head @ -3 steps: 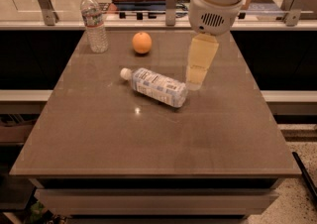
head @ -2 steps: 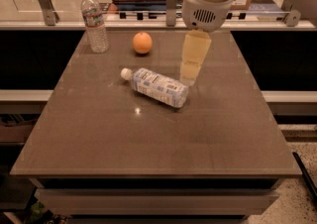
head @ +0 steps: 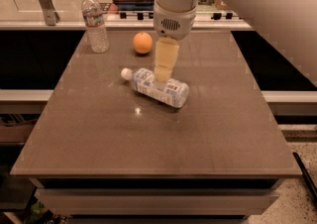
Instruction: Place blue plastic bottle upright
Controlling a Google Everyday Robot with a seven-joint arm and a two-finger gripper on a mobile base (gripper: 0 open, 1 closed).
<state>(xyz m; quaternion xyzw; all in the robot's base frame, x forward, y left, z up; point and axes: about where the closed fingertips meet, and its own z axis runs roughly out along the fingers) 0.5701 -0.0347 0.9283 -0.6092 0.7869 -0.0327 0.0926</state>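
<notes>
**A:** What takes up most of the frame?

**B:** The surface (head: 148, 143). It is a brown slab filling the centre and lower half, with a small glint of light near its middle.

**A:** And next in size?

**B:** The arm (head: 247, 5), pale and thick. It fills the upper right corner and ends in a round wrist (head: 173, 20) at the upper centre.

**A:** Where is the claw?

**B:** The claw (head: 161, 80) hangs straight down from that wrist, a pale yellowish block just above the frame's centre. In the picture its lower end overlaps the blue bottle (head: 172, 92), on the neck side of the body. I cannot tell whether it is apart, together or clamped on anything, nor whether it touches the bottle.

**A:** How does the blue bottle lie?

**B:** It lies on its side on the surface, a little above centre and slanted. Its base points to the lower right, and the pale blue-and-white label wraps the body.

**A:** What else is there?

**B:** A slim bottle (head: 95, 25) stands upright at the upper left, near the surface's far corner and well apart from the blue one. An orange (head: 142, 42) sits between the slim bottle and the claw, touching neither.

**A:** And the smallest thing?

**B:** The blue bottle's white cap (head: 127, 73), which points to the upper left, below the orange.
</notes>
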